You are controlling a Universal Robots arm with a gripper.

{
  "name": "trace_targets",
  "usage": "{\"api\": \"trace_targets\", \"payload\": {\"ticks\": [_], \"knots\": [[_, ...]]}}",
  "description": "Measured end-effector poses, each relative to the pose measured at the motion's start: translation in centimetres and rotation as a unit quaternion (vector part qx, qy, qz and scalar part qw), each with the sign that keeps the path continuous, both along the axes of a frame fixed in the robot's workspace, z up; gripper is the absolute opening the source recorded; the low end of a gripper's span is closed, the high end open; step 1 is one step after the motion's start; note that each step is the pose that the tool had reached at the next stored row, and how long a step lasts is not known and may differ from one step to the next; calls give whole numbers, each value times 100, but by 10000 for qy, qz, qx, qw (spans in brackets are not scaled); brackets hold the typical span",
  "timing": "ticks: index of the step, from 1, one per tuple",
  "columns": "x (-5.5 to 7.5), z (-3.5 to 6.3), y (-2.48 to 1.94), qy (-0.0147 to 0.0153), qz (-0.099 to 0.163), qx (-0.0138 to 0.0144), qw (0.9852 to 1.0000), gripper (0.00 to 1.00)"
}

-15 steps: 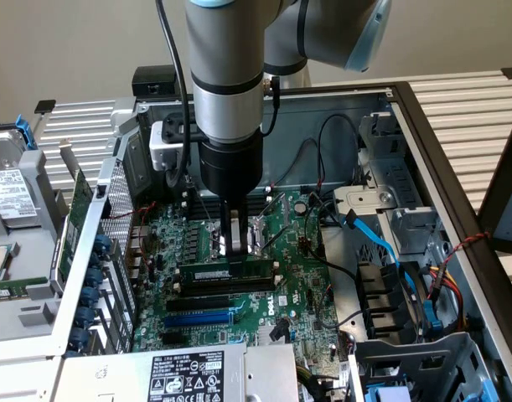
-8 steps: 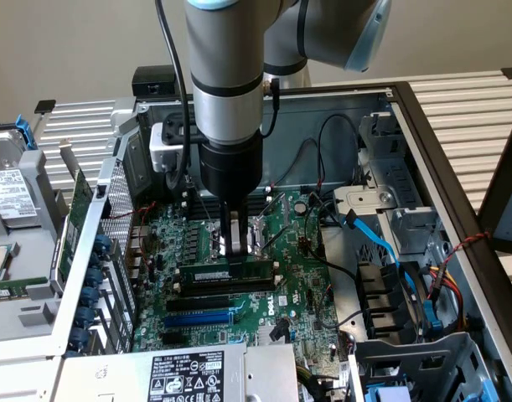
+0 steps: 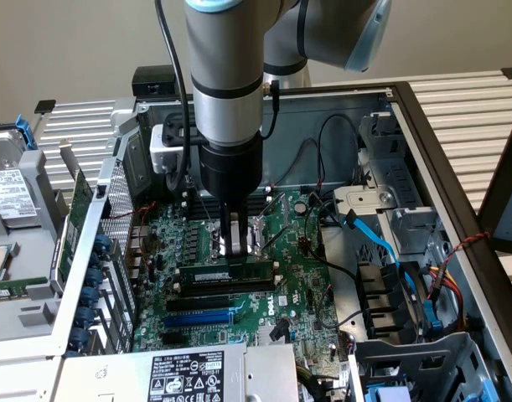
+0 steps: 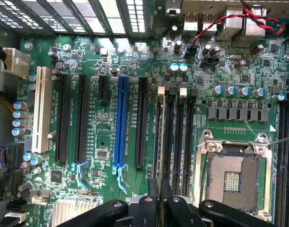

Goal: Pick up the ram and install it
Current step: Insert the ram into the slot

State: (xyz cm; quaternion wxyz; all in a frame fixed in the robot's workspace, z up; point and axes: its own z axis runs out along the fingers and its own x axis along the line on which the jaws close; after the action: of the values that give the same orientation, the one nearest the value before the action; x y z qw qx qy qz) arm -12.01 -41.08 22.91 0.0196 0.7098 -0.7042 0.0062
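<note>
The ram point(image 3: 226, 274) is a long thin green stick with a white label. It lies level along the black memory slots point(image 3: 222, 289) on the motherboard, beside the CPU socket point(image 3: 257, 234). My gripper point(image 3: 235, 249) comes straight down from above and is shut on the ram's upper edge near its middle. I cannot tell whether the ram rests in a slot or hangs just above it. In the wrist view the ram point(image 4: 159, 142) shows edge-on as a thin line over the memory slots point(image 4: 175, 137), pinched by my gripper point(image 4: 159, 196) between its black fingers point(image 4: 153, 191).
The open computer case has metal walls around the board. An upright green card point(image 3: 75, 222) stands at the exterior view's left. Blue cables point(image 3: 381, 243) and drive bays fill the right. A blue slot point(image 4: 120, 123) and the power supply point(image 3: 186, 377) lie nearby.
</note>
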Motion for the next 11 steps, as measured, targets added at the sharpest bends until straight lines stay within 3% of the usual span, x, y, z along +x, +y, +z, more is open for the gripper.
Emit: {"api": "trace_targets", "payload": {"ticks": [11], "knots": [[-1, -15, 0, 0, -3, 0, 10000, 14]]}}
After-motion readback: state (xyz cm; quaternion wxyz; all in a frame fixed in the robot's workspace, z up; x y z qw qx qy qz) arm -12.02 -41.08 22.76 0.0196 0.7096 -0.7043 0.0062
